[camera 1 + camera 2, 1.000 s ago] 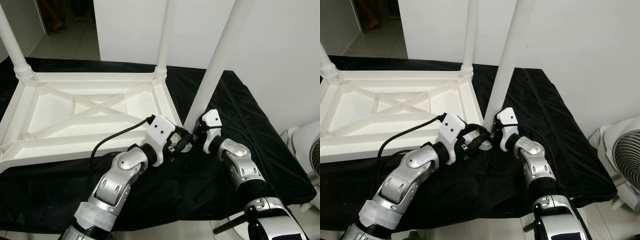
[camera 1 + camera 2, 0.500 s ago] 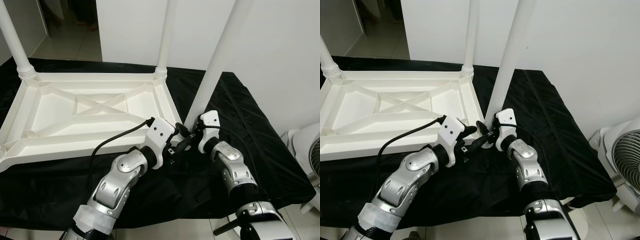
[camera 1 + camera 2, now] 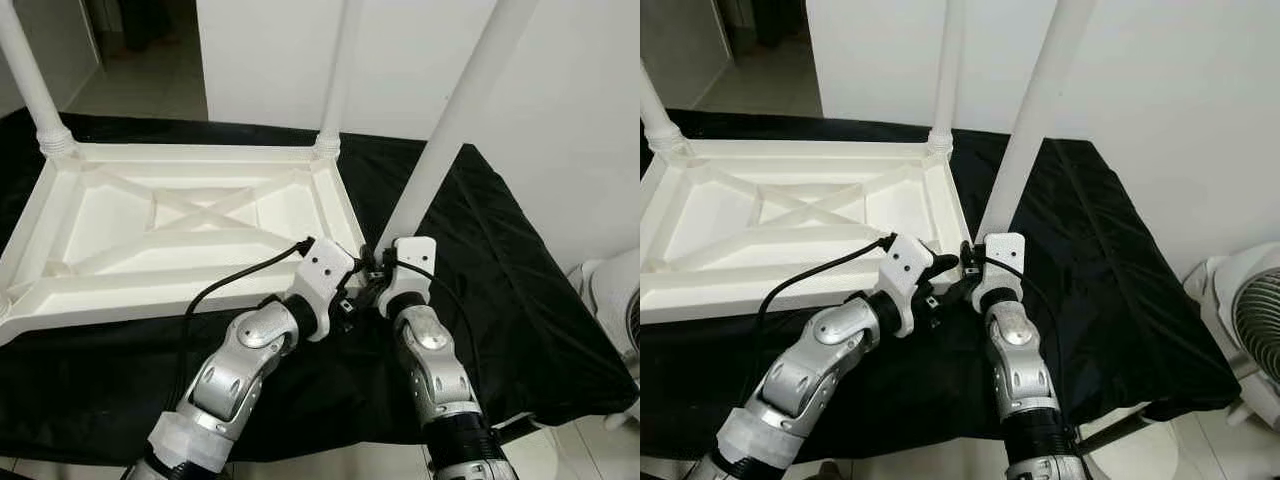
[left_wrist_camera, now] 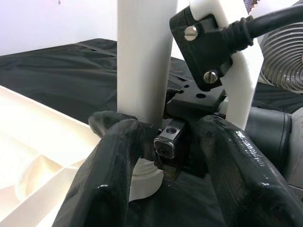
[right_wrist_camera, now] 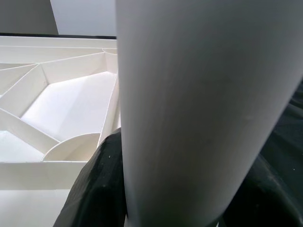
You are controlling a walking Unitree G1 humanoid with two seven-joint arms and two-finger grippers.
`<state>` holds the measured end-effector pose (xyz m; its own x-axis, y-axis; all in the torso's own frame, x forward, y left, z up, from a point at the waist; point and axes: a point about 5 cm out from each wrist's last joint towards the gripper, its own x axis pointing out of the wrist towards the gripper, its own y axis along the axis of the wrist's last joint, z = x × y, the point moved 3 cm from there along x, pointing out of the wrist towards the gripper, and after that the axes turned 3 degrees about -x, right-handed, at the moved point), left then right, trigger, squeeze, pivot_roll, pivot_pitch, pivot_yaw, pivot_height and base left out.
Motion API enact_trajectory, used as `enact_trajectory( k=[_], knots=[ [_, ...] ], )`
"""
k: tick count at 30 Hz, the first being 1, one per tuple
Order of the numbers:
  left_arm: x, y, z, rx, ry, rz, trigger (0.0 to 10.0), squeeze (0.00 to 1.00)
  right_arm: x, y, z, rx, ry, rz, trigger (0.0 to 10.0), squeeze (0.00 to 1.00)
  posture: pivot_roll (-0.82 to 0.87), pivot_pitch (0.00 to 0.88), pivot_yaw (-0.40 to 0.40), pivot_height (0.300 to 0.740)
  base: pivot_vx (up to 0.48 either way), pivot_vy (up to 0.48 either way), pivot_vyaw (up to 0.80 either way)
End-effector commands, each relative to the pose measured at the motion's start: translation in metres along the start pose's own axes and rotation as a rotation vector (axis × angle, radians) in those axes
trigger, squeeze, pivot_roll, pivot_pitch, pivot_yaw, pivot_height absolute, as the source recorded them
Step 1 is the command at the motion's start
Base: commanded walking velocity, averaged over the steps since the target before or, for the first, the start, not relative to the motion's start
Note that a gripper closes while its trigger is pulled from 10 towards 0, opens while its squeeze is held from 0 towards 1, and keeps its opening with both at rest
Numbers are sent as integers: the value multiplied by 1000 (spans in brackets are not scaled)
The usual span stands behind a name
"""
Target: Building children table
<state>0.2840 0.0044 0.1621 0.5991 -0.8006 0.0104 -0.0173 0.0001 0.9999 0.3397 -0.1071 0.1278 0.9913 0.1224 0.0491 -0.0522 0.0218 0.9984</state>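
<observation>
The white table top (image 3: 170,225) lies upside down on the black cloth (image 3: 500,290). At its near right corner my right gripper (image 3: 975,272) closes its fingers (image 5: 102,189) around the leaning white leg (image 3: 450,130). My left gripper (image 4: 163,149) stands open just short of the leg's foot, where the wrist view shows the socket collar (image 4: 144,182).
</observation>
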Motion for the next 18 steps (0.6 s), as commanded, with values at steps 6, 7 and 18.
enact_trajectory(
  k=[6,7,18],
  knots=[
    [2,-1,6,-2,-43,-7,10000,0,0,-8,9,13,9,-67,10000,1000,120,0,-92,740,0,0,0],
    [2,-1,6,-2,-43,-7,10000,0,0,-8,9,13,9,-67,10000,1000,120,0,-92,740,0,0,0],
    [2,0,4,2,-41,-5,10000,0,17,6,34,-109,318,-48,10000,0,123,0,-88,740,0,0,0]
  ],
)
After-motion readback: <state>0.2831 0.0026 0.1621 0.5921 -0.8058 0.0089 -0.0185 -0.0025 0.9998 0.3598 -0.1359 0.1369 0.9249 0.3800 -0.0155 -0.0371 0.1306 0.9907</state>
